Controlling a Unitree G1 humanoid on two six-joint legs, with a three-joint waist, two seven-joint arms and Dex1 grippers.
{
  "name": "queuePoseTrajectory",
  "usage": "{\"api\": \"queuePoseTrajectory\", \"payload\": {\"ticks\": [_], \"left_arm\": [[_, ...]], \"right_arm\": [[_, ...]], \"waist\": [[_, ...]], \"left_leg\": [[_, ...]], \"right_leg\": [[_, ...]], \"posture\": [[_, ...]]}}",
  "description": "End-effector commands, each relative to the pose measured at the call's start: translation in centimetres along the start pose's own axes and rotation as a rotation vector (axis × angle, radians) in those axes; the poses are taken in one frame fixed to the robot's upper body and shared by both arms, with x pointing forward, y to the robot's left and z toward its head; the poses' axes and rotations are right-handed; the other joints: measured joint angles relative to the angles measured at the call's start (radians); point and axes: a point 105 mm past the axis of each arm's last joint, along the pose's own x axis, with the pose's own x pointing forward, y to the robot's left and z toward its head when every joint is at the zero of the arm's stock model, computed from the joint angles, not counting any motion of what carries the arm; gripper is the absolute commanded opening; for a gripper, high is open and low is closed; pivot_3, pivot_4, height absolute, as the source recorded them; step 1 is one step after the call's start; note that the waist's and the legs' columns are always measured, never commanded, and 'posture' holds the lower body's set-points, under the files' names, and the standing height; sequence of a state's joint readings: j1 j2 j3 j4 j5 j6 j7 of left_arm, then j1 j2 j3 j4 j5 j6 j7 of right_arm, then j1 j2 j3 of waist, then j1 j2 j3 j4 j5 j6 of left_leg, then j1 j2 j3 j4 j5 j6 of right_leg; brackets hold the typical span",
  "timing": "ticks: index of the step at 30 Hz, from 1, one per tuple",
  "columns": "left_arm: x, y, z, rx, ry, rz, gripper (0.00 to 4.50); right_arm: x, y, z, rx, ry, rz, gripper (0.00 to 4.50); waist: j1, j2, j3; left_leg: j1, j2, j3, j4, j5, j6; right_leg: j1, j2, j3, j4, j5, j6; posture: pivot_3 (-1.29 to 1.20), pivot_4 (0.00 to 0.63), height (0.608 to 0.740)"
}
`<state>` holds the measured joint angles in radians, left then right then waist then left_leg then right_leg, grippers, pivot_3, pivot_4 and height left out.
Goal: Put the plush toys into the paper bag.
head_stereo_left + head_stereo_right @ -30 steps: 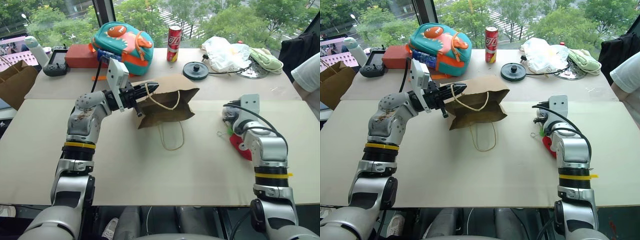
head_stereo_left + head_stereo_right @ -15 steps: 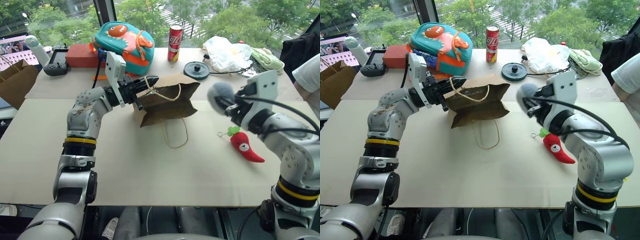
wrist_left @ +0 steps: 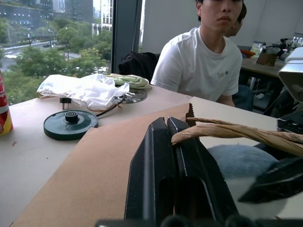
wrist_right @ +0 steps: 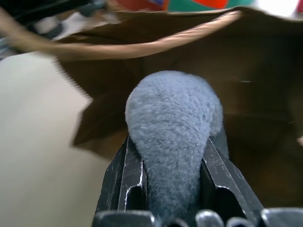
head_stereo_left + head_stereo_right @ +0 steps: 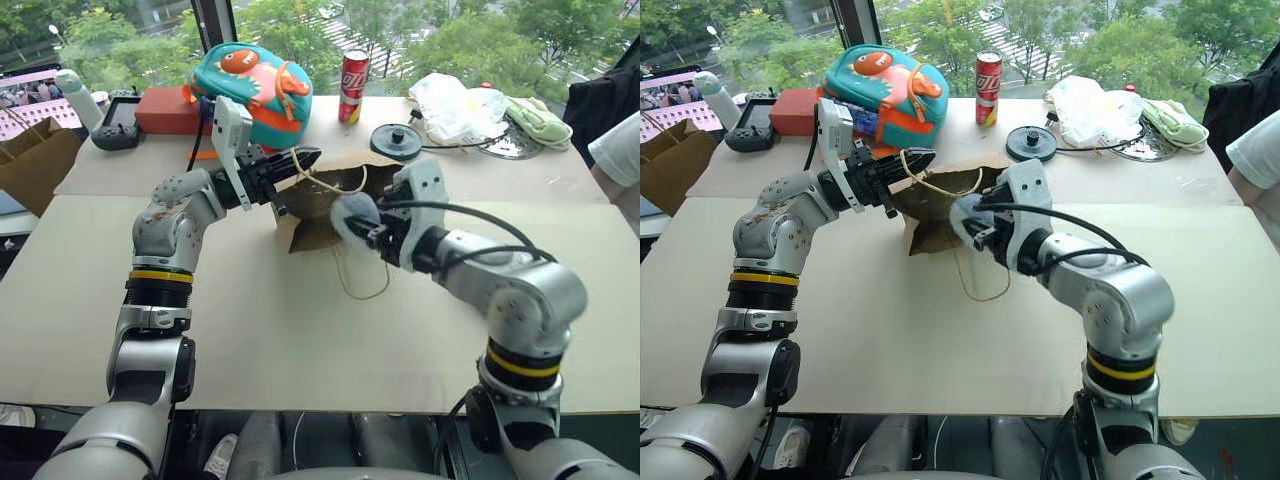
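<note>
A two-armed robot works at a pale worktop (image 5: 120, 300) by a window. Its right hand (image 5: 358, 217) is clenched on a fuzzy grey-blue ball (image 4: 173, 123), squeezed between the two black fingers so that the fluff bulges out past the tips. Straight ahead of this hand, very near, lies the open mouth of the brown paper bag (image 5: 312, 200). The bag rests on its side, its long axis running along the line the right hand points, so the next move is likely a short push forward into the opening.

The left hand (image 5: 300, 160) is shut on one twine handle (image 3: 236, 132) at the bag's upper lip, lifting the lip and holding the mouth open. It sits just above and beyond the ball. The second twine loop (image 5: 362, 283) trails loose on the worktop below the right hand.

What may get in the way is the raised handle crossing the top of the opening, and the left fingers close beside the ball's path. The red chili toy cannot be seen.

Beyond the bag stand a teal-and-orange fish backpack (image 5: 255, 80), a red can (image 5: 351, 73), a dark round disc (image 5: 396, 141) and a crumpled white plastic bag (image 5: 455, 105). A person in a white shirt (image 3: 196, 66) sits past the far corner.
</note>
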<state>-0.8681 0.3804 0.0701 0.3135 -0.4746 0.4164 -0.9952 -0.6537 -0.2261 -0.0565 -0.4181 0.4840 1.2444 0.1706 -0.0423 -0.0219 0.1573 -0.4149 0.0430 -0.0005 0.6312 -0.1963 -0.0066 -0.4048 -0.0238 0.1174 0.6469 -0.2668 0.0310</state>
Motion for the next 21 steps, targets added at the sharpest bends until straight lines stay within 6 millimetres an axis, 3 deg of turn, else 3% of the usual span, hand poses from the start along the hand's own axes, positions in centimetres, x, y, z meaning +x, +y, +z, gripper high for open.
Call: {"api": "queuePoseTrajectory", "payload": {"ticks": [1,2,3,4,11,16,21], "left_arm": [[0.7,-0.8,1.6,0.038,-0.042,-0.047,0.0],[0.8,-0.9,1.6,0.039,-0.042,-0.049,0.0],[0.8,-0.9,1.6,0.039,-0.041,-0.051,0.0],[0.8,-0.9,1.5,0.038,-0.041,-0.053,0.0],[0.8,-1.0,1.3,0.032,-0.035,-0.059,0.0],[0.7,-1.0,1.3,0.032,-0.032,-0.059,0.0],[0.7,-0.9,1.2,0.03,-0.029,-0.055,0.0]], "right_arm": [[1.3,-2.0,2.0,0.017,-0.104,-0.098,1.19],[1.5,-2.3,2.2,0.022,-0.113,-0.113,1.19],[1.7,-2.4,2.3,0.027,-0.12,-0.118,1.76],[1.8,-2.4,2.2,0.026,-0.121,-0.117,1.91],[2.3,-1.3,2.4,0.061,-0.14,-0.089,4.34],[1.9,-0.6,3.0,0.086,-0.164,-0.061,4.47],[-1.6,-1.3,2.7,0.004,-0.152,-0.026,4.47]], "waist": [[0.0,0.0,0.0],[-0.001,0.0,0.0],[-0.001,0.0,0.0],[-0.001,0.0,0.0],[-0.004,0.0,0.0],[-0.003,0.0,0.0],[0.002,0.0,0.0]], "left_leg": [[0.0,0.0,0.0,0.0,0.0,0.0],[0.0,0.0,0.0,-0.001,0.0,0.0],[0.0,0.0,0.0,-0.002,0.0,0.0],[0.0,0.0,0.0,-0.002,0.0,0.0],[-0.001,0.001,0.0,-0.004,0.0,0.0],[-0.001,0.001,0.0,-0.003,0.0,0.0],[-0.001,0.0,-0.001,-0.003,0.0,0.0]], "right_leg": [[0.0,0.0,0.0,0.0,0.0,0.0],[0.0,0.0,0.0,0.0,0.0,0.0],[-0.001,0.0,0.0,0.001,0.0,0.0],[-0.001,0.0,0.0,0.001,0.0,0.0],[-0.001,0.0,0.0,0.001,0.0,0.0],[-0.001,0.0,0.0,0.001,0.0,0.0],[-0.001,0.0,-0.001,0.001,0.0,0.0]], "posture": [[0.0,0.15,0.733],[0.0,0.15,0.733],[0.0,0.15,0.733],[0.0,0.15,0.733],[0.0,0.15,0.733],[0.0,0.15,0.733],[0.0,0.15,0.733]]}}
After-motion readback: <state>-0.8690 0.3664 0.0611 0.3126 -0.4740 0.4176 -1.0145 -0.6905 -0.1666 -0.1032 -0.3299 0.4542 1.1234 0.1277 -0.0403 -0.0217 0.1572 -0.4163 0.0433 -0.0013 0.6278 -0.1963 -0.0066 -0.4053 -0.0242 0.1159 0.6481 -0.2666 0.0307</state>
